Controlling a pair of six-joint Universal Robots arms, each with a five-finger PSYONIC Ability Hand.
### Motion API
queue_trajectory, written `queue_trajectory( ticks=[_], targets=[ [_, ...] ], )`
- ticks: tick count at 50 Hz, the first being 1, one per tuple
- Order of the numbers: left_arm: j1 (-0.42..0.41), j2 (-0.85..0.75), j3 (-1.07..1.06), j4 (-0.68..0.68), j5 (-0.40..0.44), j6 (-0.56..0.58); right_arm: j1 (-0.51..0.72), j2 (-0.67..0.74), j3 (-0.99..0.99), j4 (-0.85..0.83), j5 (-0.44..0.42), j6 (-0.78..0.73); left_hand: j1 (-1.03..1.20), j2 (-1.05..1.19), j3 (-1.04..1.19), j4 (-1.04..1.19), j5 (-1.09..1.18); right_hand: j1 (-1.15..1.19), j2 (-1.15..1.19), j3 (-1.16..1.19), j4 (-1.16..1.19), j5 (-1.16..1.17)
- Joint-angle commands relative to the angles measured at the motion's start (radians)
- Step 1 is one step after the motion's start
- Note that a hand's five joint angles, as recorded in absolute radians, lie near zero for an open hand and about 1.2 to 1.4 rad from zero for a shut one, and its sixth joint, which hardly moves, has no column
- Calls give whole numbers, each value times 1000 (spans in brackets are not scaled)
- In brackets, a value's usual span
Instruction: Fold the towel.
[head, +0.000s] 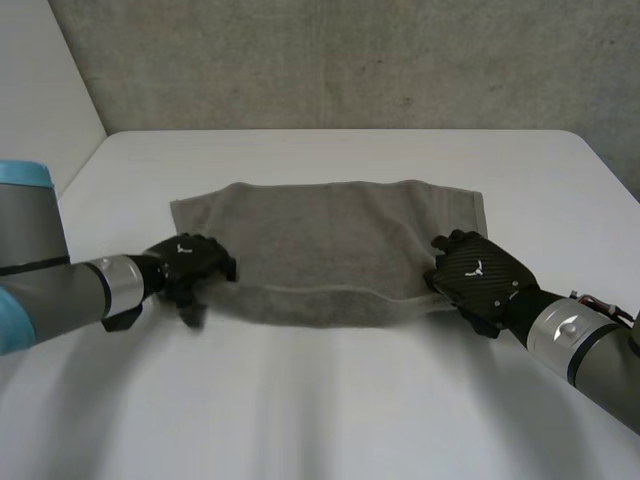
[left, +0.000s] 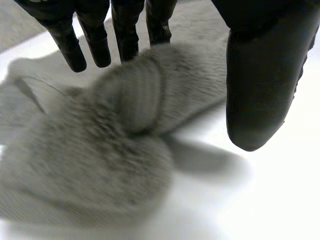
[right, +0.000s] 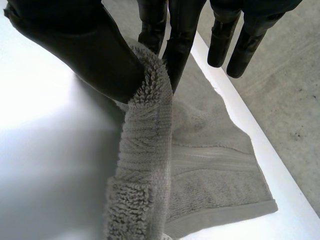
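A grey towel (head: 330, 250) lies spread across the middle of the white table, its near edge slightly rumpled. My left hand (head: 190, 262) is at the towel's near left corner. In the left wrist view its fingers (left: 95, 40) are straight and its thumb (left: 260, 85) stands apart, with a bunched corner of towel (left: 100, 150) lying loose under the palm. My right hand (head: 478, 272) is at the near right corner. There its thumb (right: 85, 50) and fingers (right: 180, 30) pinch a raised fold of the towel's edge (right: 150, 125).
The white table (head: 330, 410) has bare room in front of the towel and to both sides. A grey wall (head: 350, 60) runs behind its far edge. Past the right hand, the table's edge (right: 240, 120) drops to a grey floor.
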Motion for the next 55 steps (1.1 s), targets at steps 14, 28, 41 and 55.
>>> queue_trajectory(
  ticks=[14,28,41,55],
  targets=[
    [130,265,-281,-58,23,180,-11,2,-7,0,1,-1,51,55,-51,-59,57,101,117,-42,-76,77],
    [135,324,-362,-18,96,178,-10,3,-8,0,1,-3,45,49,-51,-59,51,101,117,-42,-76,77],
    [21,229,-206,135,40,54,-8,5,-7,0,2,-3,-51,-48,-51,-59,-46,101,117,-42,-76,77],
    [-60,26,-3,60,-234,43,-10,6,-2,0,1,-4,-25,-21,-51,-59,-20,101,117,-42,-76,77]
  ],
)
